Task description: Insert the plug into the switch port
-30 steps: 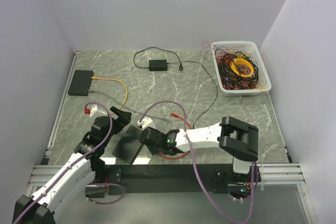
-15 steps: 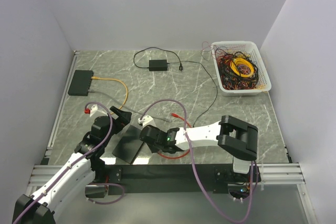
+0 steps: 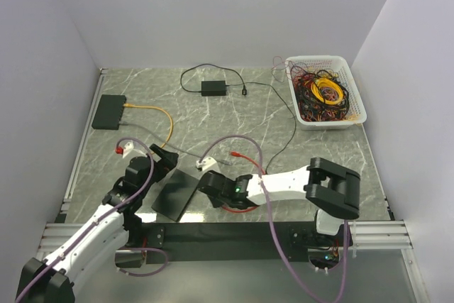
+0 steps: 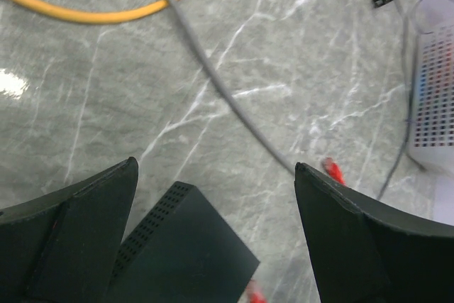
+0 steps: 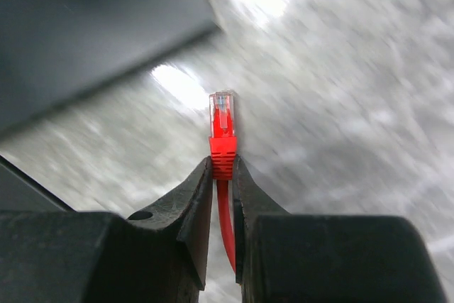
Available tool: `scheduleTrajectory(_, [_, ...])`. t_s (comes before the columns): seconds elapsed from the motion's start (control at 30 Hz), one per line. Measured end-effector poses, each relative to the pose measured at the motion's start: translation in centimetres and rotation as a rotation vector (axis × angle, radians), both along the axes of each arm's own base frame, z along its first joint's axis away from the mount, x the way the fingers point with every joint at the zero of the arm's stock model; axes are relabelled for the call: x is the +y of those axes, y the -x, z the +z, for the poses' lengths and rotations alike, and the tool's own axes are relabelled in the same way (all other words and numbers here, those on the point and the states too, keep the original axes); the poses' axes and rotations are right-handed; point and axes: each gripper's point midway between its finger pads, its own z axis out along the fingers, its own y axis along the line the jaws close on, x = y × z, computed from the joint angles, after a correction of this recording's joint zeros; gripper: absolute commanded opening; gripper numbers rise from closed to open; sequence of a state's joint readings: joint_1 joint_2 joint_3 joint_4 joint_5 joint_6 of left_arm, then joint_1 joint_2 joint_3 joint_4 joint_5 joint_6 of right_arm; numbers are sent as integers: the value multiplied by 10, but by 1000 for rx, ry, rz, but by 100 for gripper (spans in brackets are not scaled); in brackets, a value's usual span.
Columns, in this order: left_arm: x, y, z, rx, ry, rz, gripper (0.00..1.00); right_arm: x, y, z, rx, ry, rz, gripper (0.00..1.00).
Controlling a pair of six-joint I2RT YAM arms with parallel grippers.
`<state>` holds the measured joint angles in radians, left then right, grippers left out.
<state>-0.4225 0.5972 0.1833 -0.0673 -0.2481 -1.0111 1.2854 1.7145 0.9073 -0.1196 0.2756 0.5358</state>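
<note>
The plug (image 5: 222,129) sits clenched in the right gripper (image 5: 222,169), projecting ahead of its fingertips. The switch (image 5: 92,26) lies ahead and left of it, not touching. Step: line the tip square with a port, then push straight and slow; port face is blurred, likely the near edge. Plug: red boot, clear tip. The left gripper (image 4: 214,175) hangs released, switch corner under it.
</note>
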Motion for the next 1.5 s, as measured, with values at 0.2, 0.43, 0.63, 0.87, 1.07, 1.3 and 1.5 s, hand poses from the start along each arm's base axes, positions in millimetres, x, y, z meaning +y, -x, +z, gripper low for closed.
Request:
scheduleTrajectory(0.2, [-2,4,-27,104,-28,-12,97,-23,4,0,-1,13,-11,0])
scheduleTrajectory(0.43, [-12,3,-34,107,13,-42,97,-23,4,1,-8,12,0,0])
scheduleTrajectory(0.63, [-14,6,-34,83,36,-57,97,-11,3,10,-15,-8,31,0])
scheduleTrajectory(0.87, [-18,7,-34,73,46,-79,96,7,-2,16,-30,-25,58,0])
scheduleTrajectory(1.07, [-24,4,-33,66,57,-99,96,13,-1,13,-20,-23,76,0])
scheduleTrajectory(1.3, [-30,5,-33,63,63,-121,96,19,-1,10,-12,-20,87,0])
scheduleTrajectory(1.5, [-34,6,-33,62,64,-137,96,25,-2,8,-9,-18,92,0])
